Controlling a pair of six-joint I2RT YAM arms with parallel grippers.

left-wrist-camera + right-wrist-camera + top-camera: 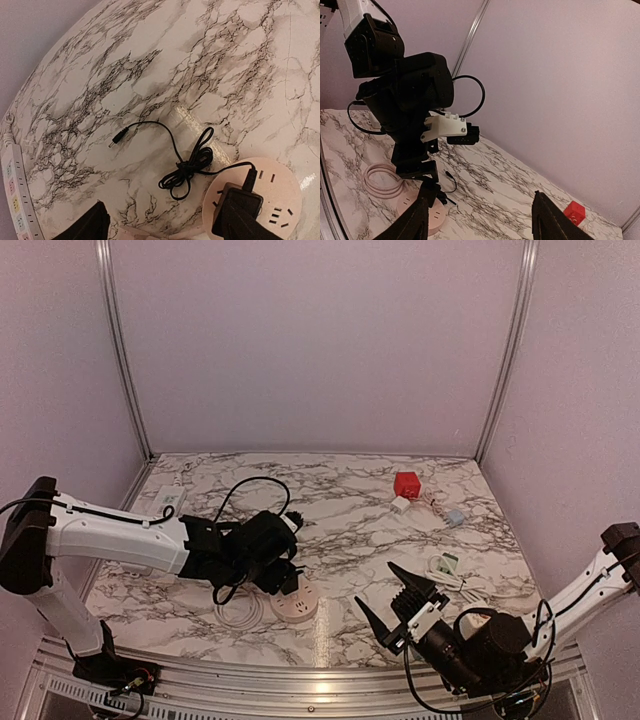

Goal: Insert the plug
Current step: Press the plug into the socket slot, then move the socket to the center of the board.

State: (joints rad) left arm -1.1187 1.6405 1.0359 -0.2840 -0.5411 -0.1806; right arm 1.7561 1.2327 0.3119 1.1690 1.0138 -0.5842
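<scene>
Left fingers (87,225) spread wide by the black plug (239,197) (atop the round socket (282,192)); right fingers (547,222) gape empty.

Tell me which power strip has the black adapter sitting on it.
The round pink strip carries the black adapter; the long straight strip shows only bare sockets.
</scene>
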